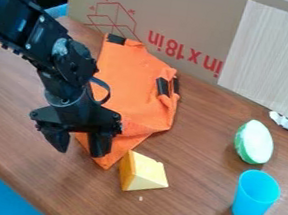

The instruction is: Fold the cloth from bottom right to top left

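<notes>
The orange cloth (130, 72) lies on the wooden table, left of centre, with its long side running from the cardboard down to a corner near the yellow wedge. Black patches mark its top end and its right edge, where the fabric looks bunched or folded. My gripper (81, 151) hangs over the cloth's lower left part, its two fingers apart, with no cloth visibly held between them. The right finger stands in front of the cloth near its lower corner, and the gripper body hides part of the cloth's left edge.
Right beside the cloth's lower corner stands a yellow cheese-like wedge (143, 173). A blue cup (254, 196) and a green-and-white rounded piece (255, 142) are at the right. Behind the cloth rises a cardboard box (180, 13) with a pale panel (274, 62) against it.
</notes>
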`<action>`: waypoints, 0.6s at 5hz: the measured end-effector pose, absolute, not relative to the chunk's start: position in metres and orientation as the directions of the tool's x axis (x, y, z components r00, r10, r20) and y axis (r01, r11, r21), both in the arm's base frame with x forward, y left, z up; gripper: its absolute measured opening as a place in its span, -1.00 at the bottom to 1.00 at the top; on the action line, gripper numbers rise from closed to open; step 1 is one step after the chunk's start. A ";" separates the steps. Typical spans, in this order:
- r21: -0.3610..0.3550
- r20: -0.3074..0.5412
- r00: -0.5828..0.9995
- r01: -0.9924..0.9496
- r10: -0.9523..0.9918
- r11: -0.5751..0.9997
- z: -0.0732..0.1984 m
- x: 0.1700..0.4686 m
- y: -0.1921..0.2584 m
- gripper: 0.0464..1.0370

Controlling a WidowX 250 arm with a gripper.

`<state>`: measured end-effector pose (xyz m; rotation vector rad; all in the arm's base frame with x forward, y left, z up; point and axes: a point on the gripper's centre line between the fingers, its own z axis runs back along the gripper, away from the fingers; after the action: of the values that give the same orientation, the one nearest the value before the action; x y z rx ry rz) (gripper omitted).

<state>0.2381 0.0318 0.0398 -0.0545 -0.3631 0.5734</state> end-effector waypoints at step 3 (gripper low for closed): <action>-0.125 0.244 0.813 -0.514 0.528 0.849 0.036 0.258 0.029 0.80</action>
<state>0.2582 0.0286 0.0357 -0.0539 -0.2762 0.5562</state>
